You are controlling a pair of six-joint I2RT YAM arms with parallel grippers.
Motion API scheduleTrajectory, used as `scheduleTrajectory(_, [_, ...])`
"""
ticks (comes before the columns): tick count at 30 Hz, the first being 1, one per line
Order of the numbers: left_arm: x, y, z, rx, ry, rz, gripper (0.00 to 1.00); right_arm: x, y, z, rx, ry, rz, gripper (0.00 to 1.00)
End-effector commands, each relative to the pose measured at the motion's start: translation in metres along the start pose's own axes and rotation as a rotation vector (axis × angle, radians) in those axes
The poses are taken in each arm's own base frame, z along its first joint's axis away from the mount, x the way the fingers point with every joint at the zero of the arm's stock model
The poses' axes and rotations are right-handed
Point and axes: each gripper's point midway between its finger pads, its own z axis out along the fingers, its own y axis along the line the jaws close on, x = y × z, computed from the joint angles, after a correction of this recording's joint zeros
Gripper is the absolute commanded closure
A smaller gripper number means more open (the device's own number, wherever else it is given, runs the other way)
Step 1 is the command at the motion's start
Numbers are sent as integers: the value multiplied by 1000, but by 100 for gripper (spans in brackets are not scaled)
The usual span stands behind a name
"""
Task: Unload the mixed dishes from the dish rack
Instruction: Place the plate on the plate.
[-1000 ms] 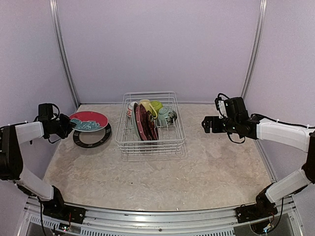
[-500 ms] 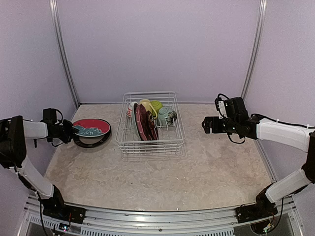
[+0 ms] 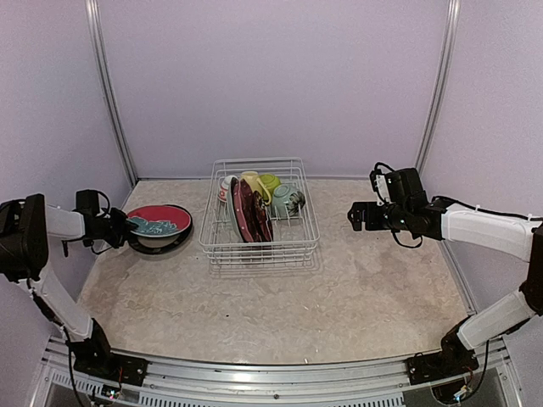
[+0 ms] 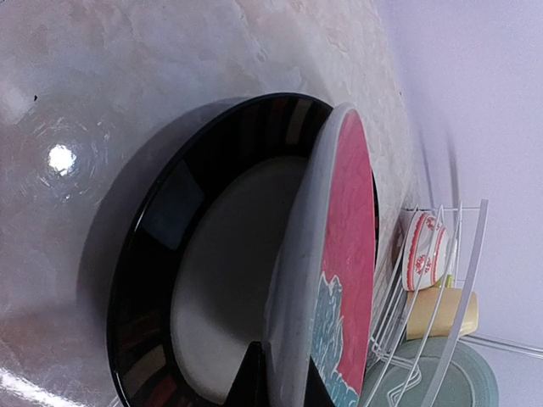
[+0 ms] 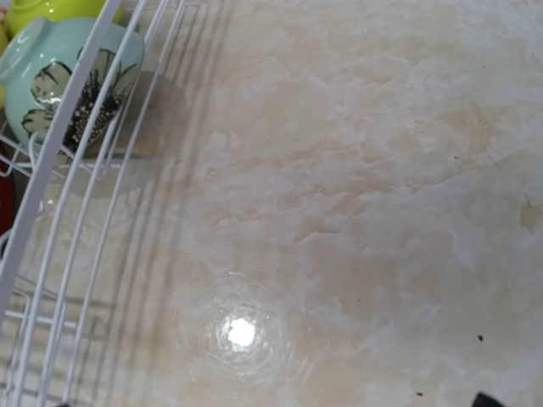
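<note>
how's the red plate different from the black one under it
The red plate has a red face with a teal pattern; the black plate has a dark rim and pale middle. The red plate is tilted, pinched in the left tool; the black plate lies flat. Both are round.

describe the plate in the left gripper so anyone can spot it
Look left of the white wire rack. There the left gripper pinches a plate over a black plate. Only the held one is red with a teal pattern.
</note>
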Motion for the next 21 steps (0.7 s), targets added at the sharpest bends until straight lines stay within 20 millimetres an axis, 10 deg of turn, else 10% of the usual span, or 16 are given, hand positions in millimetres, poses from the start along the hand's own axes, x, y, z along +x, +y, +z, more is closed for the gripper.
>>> scheduleTrajectory(1, [-16,-27,2,92,-24,47,96,-5,6,2,-7,2,5,0])
scheduleTrajectory(21, [-11,8,-4,-137,-19,30,51,-3,8,4,-19,3,9,0])
